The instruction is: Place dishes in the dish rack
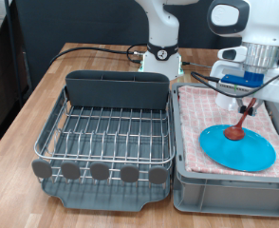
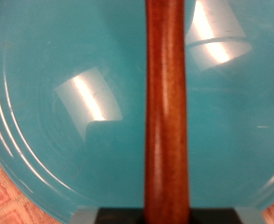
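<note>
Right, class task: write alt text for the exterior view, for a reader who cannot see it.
The end effector holds a brown wooden spoon by its handle, the bowl resting on a light-blue plate in a grey bin lined with pink checked cloth. To the exterior view's left sits a dark grey dish rack with a wire grid.

wooden table (image 1: 26,104), dark wall (image 1: 73,24) behind.
</note>
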You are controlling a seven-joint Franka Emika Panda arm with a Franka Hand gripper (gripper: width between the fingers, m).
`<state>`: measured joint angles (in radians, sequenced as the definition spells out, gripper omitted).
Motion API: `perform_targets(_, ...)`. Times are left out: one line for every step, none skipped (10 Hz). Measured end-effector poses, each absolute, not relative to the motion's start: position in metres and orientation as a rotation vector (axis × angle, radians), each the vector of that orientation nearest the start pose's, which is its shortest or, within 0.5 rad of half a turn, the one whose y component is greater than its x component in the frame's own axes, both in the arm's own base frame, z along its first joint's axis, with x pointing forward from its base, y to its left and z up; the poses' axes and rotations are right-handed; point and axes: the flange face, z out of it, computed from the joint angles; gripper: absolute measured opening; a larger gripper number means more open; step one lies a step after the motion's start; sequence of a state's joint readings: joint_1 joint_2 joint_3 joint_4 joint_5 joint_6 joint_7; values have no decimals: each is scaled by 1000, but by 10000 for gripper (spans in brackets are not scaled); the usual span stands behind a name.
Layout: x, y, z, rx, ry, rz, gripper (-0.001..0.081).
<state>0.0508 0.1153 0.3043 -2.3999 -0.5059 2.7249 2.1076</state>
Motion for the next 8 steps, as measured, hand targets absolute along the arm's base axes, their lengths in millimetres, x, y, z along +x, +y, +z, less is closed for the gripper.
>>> perform_targets(470, 191, 296, -2331, 1874, -412, 93)
perform_targets(463, 185, 304, -2301, 1931, -406, 93)
perform_targets(456, 179, 311, -2260, 1995, -395, 93)
perform_targets(449, 173, 318, -2208, 2067, -387, 93)
perform_targets(441, 167, 324, -2145, 2150, -389, 93)
perform_targets(435, 162, 332, -2110, 2171, -410, 93)
perform_targets(424, 157, 338, -2083, 2178, -433, 93)
perform_targets(425, 157, 337, -2089, 2176, -430, 93)
